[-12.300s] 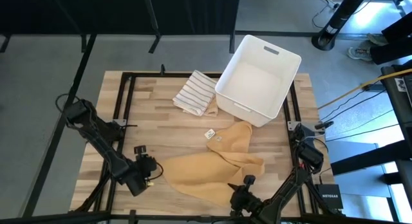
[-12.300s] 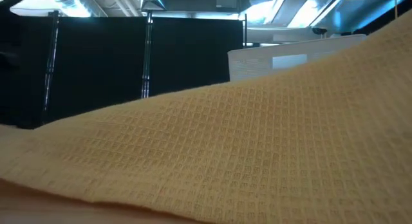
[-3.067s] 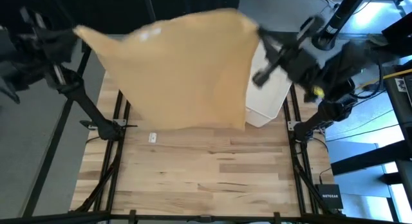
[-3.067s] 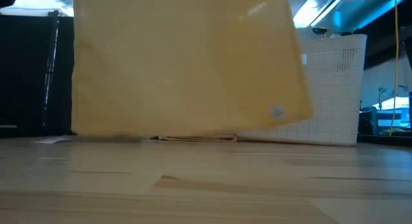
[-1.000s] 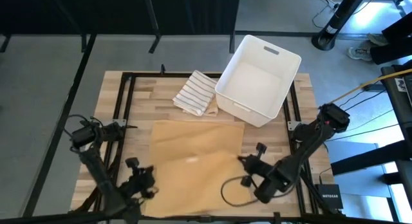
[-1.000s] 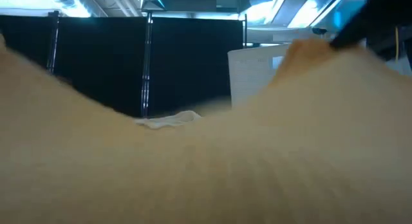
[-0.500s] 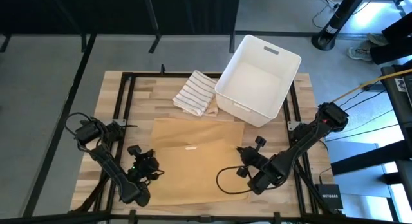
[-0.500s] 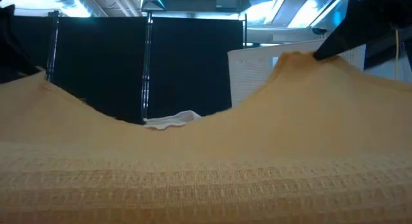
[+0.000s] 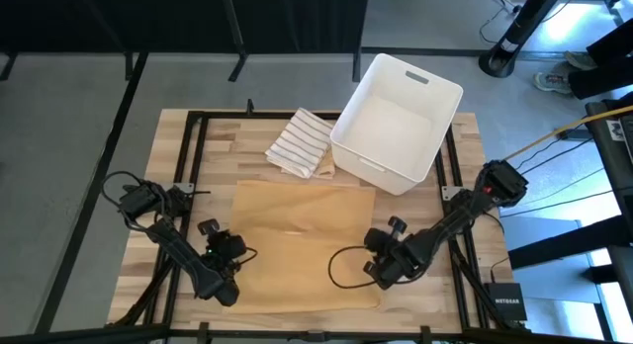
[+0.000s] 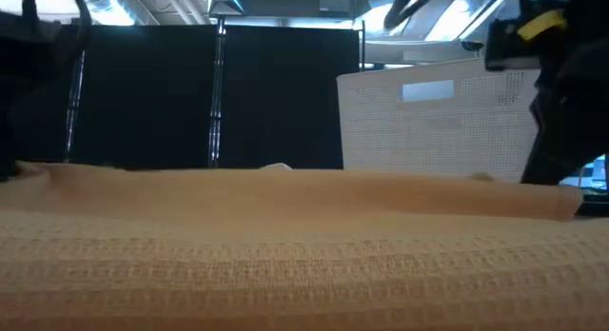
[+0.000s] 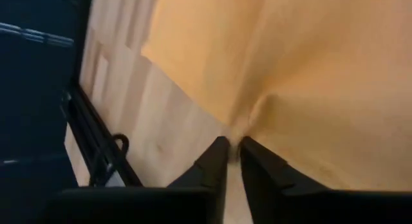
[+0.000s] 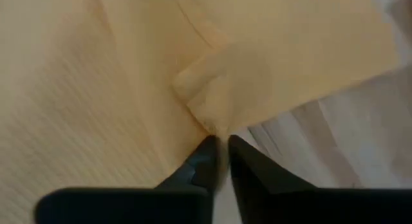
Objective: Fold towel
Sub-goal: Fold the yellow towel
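From above, we see the towel (image 9: 305, 247) lying flat on the worktop (image 9: 188, 156), folded over itself, just in front of the white bin (image 9: 398, 122) and the striped cloth (image 9: 300, 143). The left gripper (image 9: 235, 247) sits at the towel's left edge, the right gripper (image 9: 378, 253) at its right edge.

In the low view, the towel (image 10: 285, 264) fills the foreground, with a raised fold running across it and the bin (image 10: 433, 122) behind. A dark arm (image 10: 561, 93) stands at the right.

In the left wrist view, we find the fingers (image 11: 215, 161) set narrow at a puckered edge of the towel (image 11: 302, 76), the bare worktop (image 11: 154, 134) beside it; whether they pinch the cloth or only touch it we cannot tell.

In the right wrist view, the fingers (image 12: 205, 156) are also narrow, their tips at a folded corner of the towel (image 12: 96, 102), and the grip there is equally unclear.
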Robot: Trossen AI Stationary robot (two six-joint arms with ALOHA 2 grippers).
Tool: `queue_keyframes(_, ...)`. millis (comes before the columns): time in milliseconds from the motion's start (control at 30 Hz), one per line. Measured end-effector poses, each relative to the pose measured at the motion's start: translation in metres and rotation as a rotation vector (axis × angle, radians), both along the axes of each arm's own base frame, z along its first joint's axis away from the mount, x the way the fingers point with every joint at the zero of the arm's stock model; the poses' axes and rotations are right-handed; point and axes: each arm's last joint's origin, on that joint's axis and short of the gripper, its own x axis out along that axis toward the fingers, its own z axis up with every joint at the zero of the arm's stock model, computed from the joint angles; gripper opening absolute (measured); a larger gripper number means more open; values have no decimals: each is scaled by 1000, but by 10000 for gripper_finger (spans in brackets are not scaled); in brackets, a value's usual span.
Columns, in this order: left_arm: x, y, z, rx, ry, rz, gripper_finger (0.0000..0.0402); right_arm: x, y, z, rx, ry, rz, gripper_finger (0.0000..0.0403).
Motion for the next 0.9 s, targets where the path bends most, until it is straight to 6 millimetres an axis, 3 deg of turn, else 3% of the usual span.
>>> queue_keyframes(133, -1, -2, 4, -42, 71, -7, 95, 0, -2, 6, 50, 80, -4, 107)
queue_keyframes(267, 2, -9, 26, -133, 34, -59, 144, 3, -2, 31, 92, 143, 20, 162)
queue_keyframes(433, 7, -20, 58, -256, -300, -156, 177, 19, -1, 51, -58, -103, -19, 196)
queue_keyframes(533, 13, -26, 64, -303, -452, -184, 185, 35, -12, 51, -52, -231, -104, 198)
queue_keyframes(633, 19, -33, 57, -343, -485, -205, 186, 55, -31, 42, -40, -281, -150, 193)
queue_keyframes(900, 20, -30, 9, -428, -370, -167, 183, 92, -87, 9, 42, -256, -219, 182)
